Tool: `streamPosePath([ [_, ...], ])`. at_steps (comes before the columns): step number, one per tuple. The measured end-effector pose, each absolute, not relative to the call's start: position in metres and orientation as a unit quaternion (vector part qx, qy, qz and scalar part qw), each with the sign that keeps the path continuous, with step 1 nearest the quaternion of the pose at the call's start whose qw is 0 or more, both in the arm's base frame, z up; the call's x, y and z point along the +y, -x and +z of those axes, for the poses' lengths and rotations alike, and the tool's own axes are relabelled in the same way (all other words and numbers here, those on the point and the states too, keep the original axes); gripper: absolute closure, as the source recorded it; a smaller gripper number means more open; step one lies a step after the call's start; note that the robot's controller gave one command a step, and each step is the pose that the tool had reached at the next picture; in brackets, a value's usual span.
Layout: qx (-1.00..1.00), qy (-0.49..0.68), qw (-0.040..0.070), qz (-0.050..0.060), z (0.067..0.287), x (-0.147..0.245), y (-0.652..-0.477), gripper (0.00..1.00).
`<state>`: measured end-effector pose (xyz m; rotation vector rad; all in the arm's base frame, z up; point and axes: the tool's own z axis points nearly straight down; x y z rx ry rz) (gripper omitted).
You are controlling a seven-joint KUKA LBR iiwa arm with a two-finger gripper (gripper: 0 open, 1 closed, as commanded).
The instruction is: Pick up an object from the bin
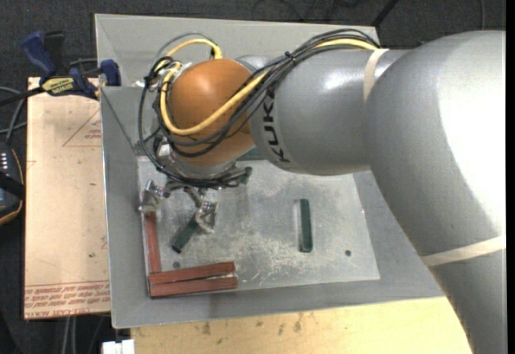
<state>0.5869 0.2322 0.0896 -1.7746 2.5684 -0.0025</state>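
My gripper [179, 208] hangs low over the left part of the bin, under the orange dome, open. Its left fingertip [150, 199] stands at the top end of an upright red-brown strip [151, 243]. The right fingertip [207, 216] is at the upper end of a short dark green stick [183, 236] that lies slanted on the bin floor. Whether it touches the stick I cannot tell. Nothing sits between the fingers. A second red-brown strip [193, 278] lies flat along the front, meeting the first in an L.
A longer dark green bar [305, 225] lies upright on the floor to the right, well apart from the gripper. The thick arm covers the bin's back and right side. The left wall is close to the left finger.
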Motion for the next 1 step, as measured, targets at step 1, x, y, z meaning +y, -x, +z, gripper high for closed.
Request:
streamPosePath([
  [1, 0.764, 0.645, 0.008, 0.000, 0.0833, 0.2290, -0.5775, 1.00],
])
